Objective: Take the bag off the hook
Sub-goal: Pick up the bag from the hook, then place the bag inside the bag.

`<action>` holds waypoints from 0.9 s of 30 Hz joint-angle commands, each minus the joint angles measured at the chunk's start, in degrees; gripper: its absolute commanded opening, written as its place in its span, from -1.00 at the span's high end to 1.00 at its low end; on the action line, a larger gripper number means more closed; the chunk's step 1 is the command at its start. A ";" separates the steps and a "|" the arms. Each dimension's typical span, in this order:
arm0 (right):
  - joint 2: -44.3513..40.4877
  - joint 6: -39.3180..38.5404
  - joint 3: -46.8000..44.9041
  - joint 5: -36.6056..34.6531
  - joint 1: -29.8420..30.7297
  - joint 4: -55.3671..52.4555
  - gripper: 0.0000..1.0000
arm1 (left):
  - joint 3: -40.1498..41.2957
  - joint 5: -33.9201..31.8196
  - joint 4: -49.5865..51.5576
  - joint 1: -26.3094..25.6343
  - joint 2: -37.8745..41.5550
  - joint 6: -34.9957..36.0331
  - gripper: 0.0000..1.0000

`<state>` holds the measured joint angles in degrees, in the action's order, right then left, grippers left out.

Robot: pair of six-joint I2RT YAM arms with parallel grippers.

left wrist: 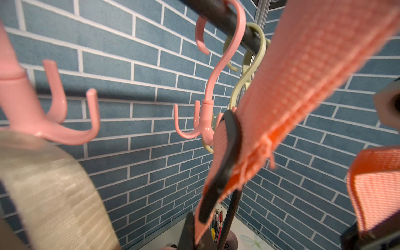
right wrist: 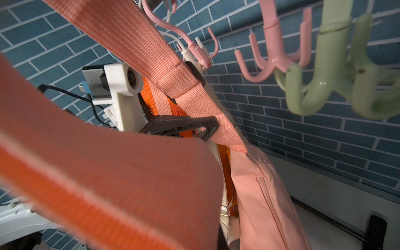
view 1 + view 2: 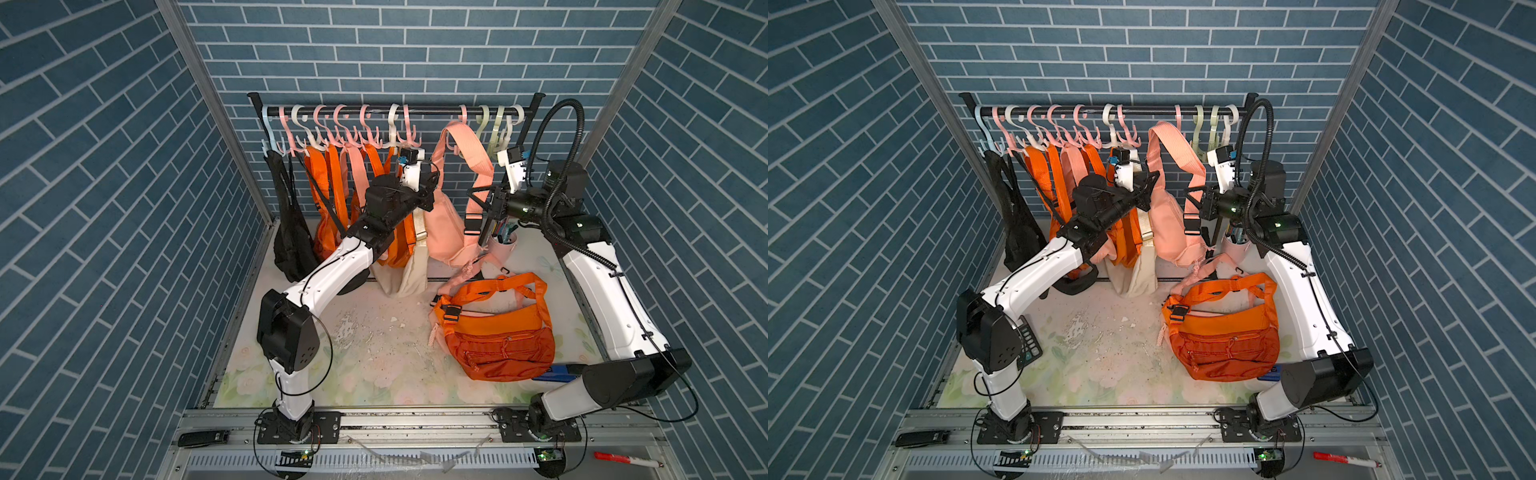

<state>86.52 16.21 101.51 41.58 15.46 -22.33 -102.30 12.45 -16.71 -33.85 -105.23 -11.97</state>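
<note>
Pink bag (image 3: 446, 232), orange bag (image 3: 498, 349) nearby, green hooks (image 3: 495, 139) beside

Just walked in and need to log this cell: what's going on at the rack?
Both arms are working the pink fabric sling bag. The left tool and right tool are each shut on its webbing strap, one on either side of the loop, beside the pink plastic hook on the black rail. The hook's prongs look bare in the left wrist view, so the strap seems off.

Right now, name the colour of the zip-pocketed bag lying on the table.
Orange, with a darker rust pocket panel; the bag shows best in a top view.
</note>
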 commanded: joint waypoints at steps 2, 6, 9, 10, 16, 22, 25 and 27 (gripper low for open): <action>-2.41 -1.10 0.72 -0.58 -0.17 -0.96 1.00 | 1.26 -0.67 1.90 -0.49 3.82 1.52 1.00; -5.17 -1.35 -1.06 -2.37 -0.21 -1.62 1.00 | 2.60 -1.49 3.36 -0.70 6.29 2.30 1.00; -7.34 -1.21 -2.04 -4.42 -0.26 -3.20 1.00 | 4.85 -1.39 2.83 -0.89 8.51 2.68 1.00; -8.12 -1.00 -2.44 -5.03 -0.27 -3.89 1.00 | 5.75 -1.12 2.53 -0.91 9.36 2.57 1.00; -13.16 -1.18 -5.71 -10.48 -0.25 -7.44 1.00 | 8.61 -1.42 3.75 -1.85 12.92 3.18 1.00; -18.37 -1.29 -7.68 -14.60 -0.26 -11.85 1.00 | 10.19 -3.33 6.74 -4.96 16.16 5.70 1.00; -21.27 -1.27 -8.73 -16.70 -0.26 -13.92 1.00 | 10.87 -5.16 8.97 -7.36 17.78 7.18 1.00; -23.30 -1.18 -9.41 -18.46 -0.21 -15.22 1.00 | 11.47 -6.38 10.29 -9.04 18.71 7.65 1.00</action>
<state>66.35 16.10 92.49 26.79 15.35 -35.22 -91.61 8.27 -8.49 -41.08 -88.60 -6.46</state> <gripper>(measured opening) 0.049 0.048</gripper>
